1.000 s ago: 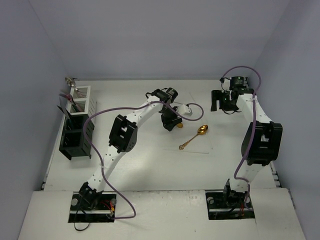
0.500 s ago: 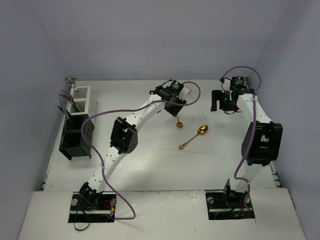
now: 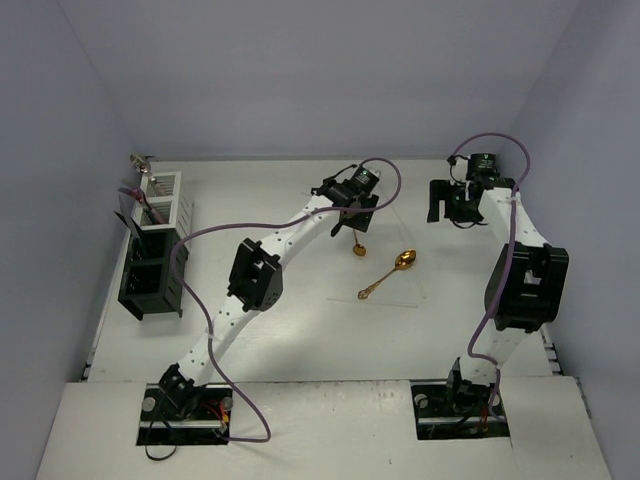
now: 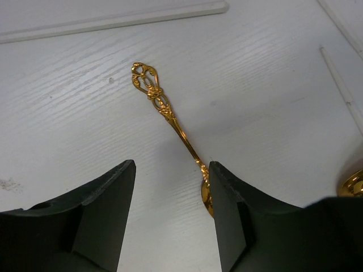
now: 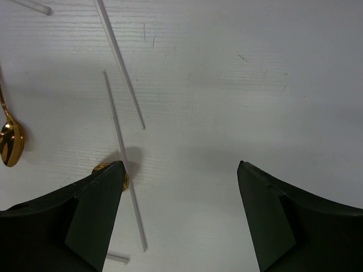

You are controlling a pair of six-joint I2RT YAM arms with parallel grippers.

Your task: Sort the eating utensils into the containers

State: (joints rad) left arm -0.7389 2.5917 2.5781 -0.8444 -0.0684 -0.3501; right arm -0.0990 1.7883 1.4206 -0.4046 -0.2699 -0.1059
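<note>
A small gold spoon (image 4: 170,116) with an ornate handle lies on the white table, its bowl partly hidden behind my left gripper's right finger. My left gripper (image 4: 172,167) is open with part of this spoon showing between its fingers. From above, this spoon (image 3: 358,246) lies just in front of the left gripper (image 3: 352,212). A larger gold spoon (image 3: 390,272) lies to its right. My right gripper (image 5: 180,165) is open over bare table at the back right (image 3: 441,208). The containers stand at the far left, a white slatted bin (image 3: 166,199) and black bins (image 3: 150,268).
Thin clear sticks (image 5: 121,144) lie on the table beside my right gripper's left finger. The white bin holds a pink-handled piece (image 3: 134,194) and a silver one (image 3: 141,163). Purple cables loop over both arms. Walls close in the table on three sides.
My left arm has drawn back from low over the small gold spoon toward the rear of the table, and its jaws have widened a little. The right arm has barely shifted.
</note>
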